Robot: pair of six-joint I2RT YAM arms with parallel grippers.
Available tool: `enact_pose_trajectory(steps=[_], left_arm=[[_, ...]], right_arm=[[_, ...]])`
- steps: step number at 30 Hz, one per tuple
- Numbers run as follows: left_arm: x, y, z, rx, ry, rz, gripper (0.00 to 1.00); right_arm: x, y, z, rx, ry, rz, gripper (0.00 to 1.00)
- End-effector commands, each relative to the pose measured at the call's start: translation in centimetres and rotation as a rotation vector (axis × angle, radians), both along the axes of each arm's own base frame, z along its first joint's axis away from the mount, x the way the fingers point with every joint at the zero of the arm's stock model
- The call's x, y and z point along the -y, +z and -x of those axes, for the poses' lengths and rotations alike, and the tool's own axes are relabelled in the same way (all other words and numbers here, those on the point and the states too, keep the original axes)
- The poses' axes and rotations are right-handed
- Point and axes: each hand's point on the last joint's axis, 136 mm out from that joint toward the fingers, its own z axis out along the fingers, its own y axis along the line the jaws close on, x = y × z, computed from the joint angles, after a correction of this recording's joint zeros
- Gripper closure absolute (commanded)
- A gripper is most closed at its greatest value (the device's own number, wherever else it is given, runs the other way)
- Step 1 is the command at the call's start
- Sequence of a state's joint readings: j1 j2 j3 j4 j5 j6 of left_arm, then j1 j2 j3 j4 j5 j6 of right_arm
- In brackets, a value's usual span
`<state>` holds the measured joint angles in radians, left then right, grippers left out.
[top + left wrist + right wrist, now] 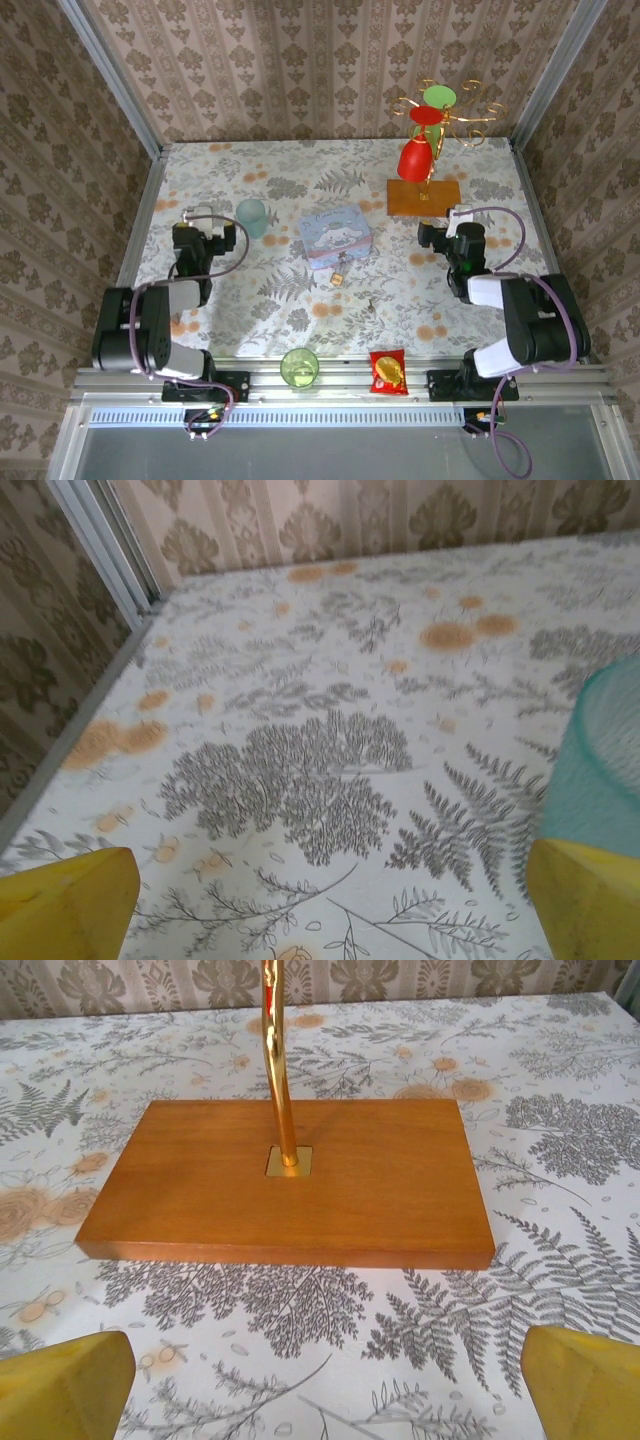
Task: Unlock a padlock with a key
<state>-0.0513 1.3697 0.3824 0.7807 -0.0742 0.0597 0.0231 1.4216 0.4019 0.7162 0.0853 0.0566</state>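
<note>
Here, the left gripper (328, 880) hangs spread and empty, a teal cup (600, 770) just to its right. Between the grippers stands a pale blue tin (335, 238). The padlock (339, 277) lies just beside the tin's near edge, with the key (371, 303) close by, both well apart from either gripper. The right gripper (327, 1355), also spread and empty, faces a wooden stand base (290, 1180).

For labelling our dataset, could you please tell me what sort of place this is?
Probably a robot test cell dressed up as a home: wallpapered panels held in a metal frame, a floral tablecloth, and household props such as a pale blue tin.
</note>
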Motion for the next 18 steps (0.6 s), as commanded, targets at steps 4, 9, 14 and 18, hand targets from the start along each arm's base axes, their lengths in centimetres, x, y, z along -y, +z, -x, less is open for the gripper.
enact_pose_trajectory(steps=[4,9,14,18], left_arm=[[0.7,4.1,2.2,-0.015,0.07,0.172,0.0],[4.9,7.0,4.3,-0.051,-0.108,0.39,0.0],[8.8,7.6,7.6,-0.099,-0.24,0.549,0.0],[13.0,6.7,10.2,-0.195,-0.344,0.538,0.0]], right_arm=[[-1.4,4.5,1.7,-0.116,0.007,-0.168,0.0],[-2.8,6.1,4.6,-0.14,0.035,-0.306,0.0],[-4.9,4.6,7.7,-0.28,0.052,-0.373,0.0],[-8.8,2.3,10.3,-0.43,0.138,-0.345,0.0]])
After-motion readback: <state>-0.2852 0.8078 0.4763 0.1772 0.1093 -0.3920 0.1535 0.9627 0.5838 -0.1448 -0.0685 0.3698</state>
